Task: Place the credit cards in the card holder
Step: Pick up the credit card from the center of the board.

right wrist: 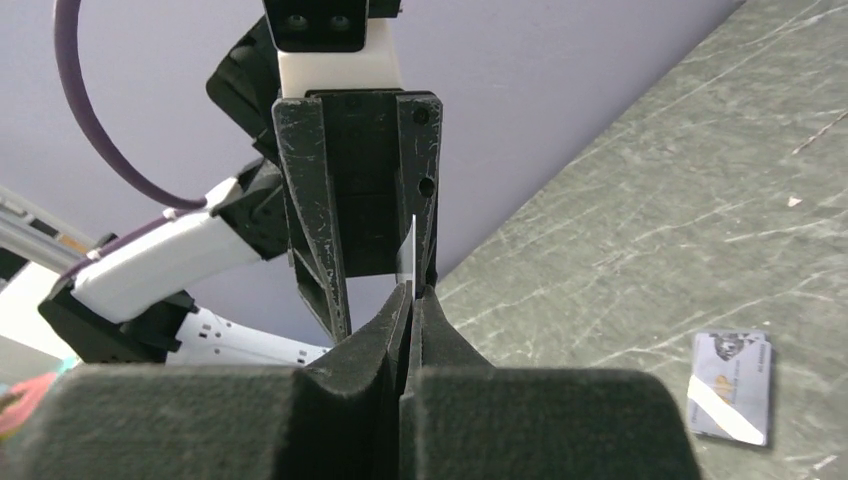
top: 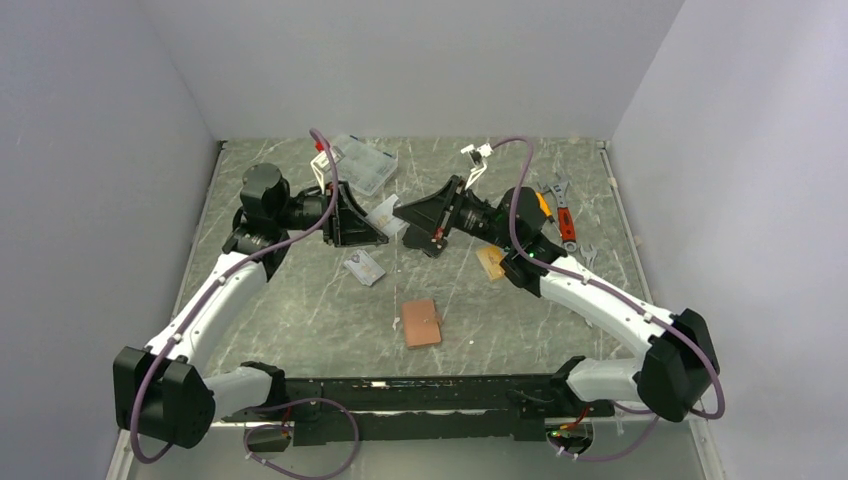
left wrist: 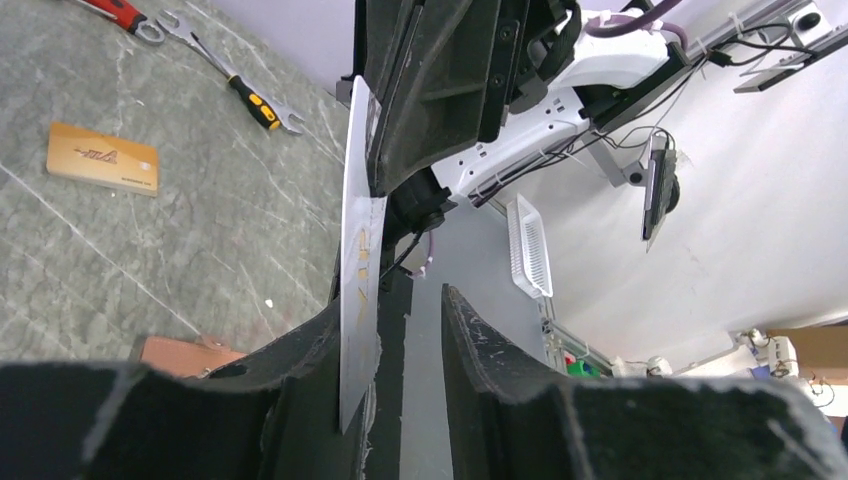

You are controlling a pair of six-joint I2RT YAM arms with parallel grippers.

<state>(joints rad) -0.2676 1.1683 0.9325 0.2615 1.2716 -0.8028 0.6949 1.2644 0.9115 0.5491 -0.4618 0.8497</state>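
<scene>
A silver-grey credit card (top: 386, 213) stands on edge in the air between my two grippers above the middle of the table. My right gripper (right wrist: 411, 292) is shut on one end of it (right wrist: 411, 250). My left gripper (left wrist: 395, 310) is open, and the card (left wrist: 358, 270) leans against its left finger with a gap to the other finger. A second grey card (top: 364, 267) lies flat on the table below, also seen as the grey card (right wrist: 732, 385) in the right wrist view. An orange-gold card (top: 490, 262) lies under the right arm. The pinkish-brown card holder (top: 421, 323) lies flat nearer the bases.
A clear plastic compartment box (top: 362, 165) sits at the back left of centre. Wrenches, one of them red-handled, lie at the back right. Grey walls close the table on three sides.
</scene>
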